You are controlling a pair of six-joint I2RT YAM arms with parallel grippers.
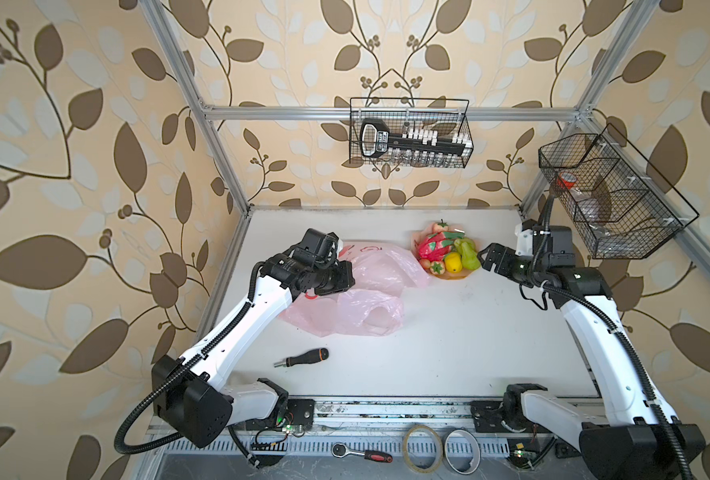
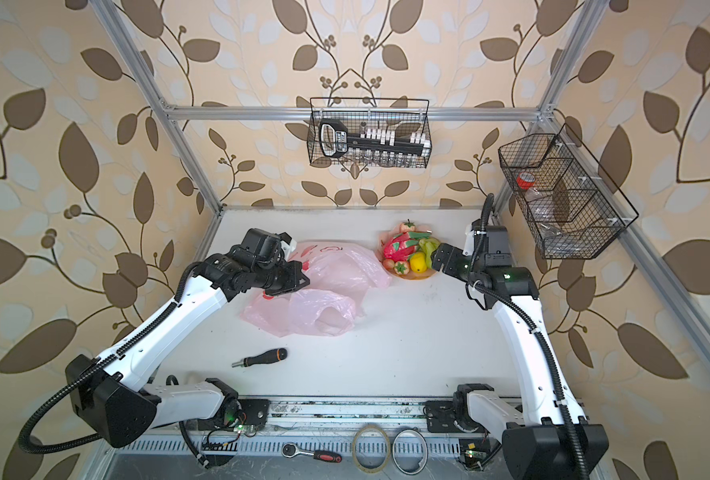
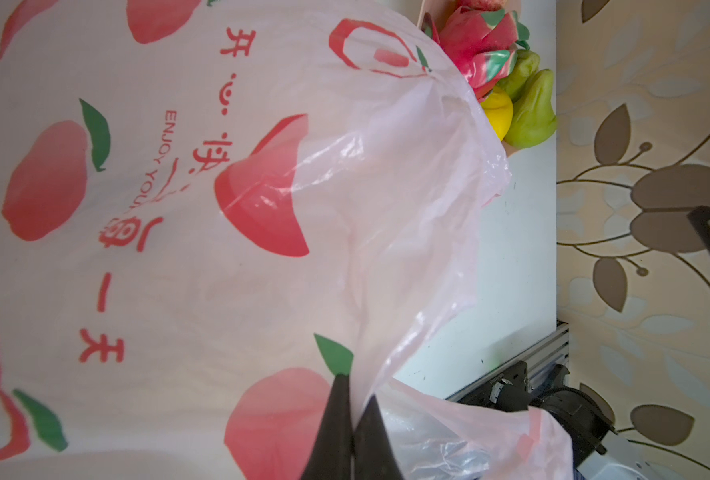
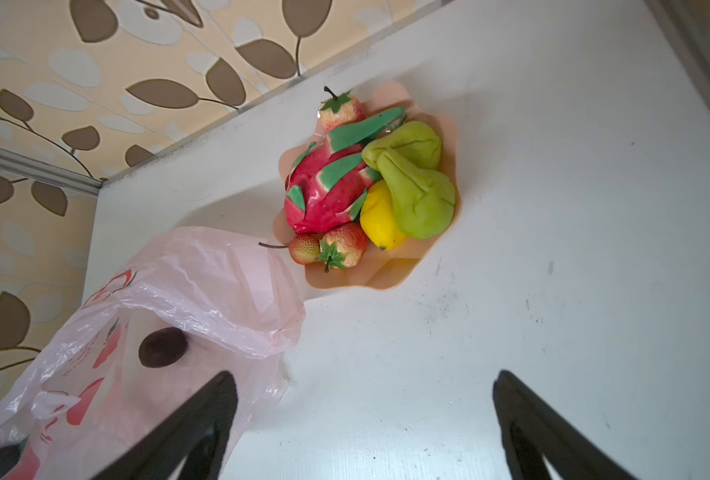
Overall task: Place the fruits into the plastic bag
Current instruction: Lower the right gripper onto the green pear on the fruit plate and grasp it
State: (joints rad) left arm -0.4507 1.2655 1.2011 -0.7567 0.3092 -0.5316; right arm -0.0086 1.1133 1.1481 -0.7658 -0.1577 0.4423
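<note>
In both top views a white table [image 1: 449,345] fills the middle of the frame, enclosed by leaf-patterned wallpaper. A thin, translucent pale-pink plastic bag [image 1: 386,270] printed with red peaches lies crumpled left of centre on the table.

The left gripper [image 3: 355,415] reaches in from the left of the frame. In the left wrist view its two black fingers [image 3: 336,419] are pressed together, with a fold of the bag's film pinched between them.

Just right of the bag, in the upper middle of the frame, sits a peach-coloured scalloped plate [image 1: 458,275]. Most of the toy fruits are piled on it:
- a large pink-red dragon fruit [image 4: 324,199] with green scales
- two green pears [image 4: 422,203] touching its side
- a yellow lemon [image 4: 380,222] wedged between the dragon fruit and a pear
- red strawberries [image 4: 347,245] at the plate's edges

In the right wrist view a dark oval shows through the bag's open mouth. It looks like a dark purple plum [image 4: 163,347] lying inside the bag.

The right gripper [image 1: 486,257] comes in from the right of the frame and hovers just beside the plate, close to the pears. Its black fingers [image 4: 216,415] stand wide apart with nothing between them.

A black-handled screwdriver [image 1: 303,358] with an orange band lies lower left of centre, well apart from the bag.
</note>
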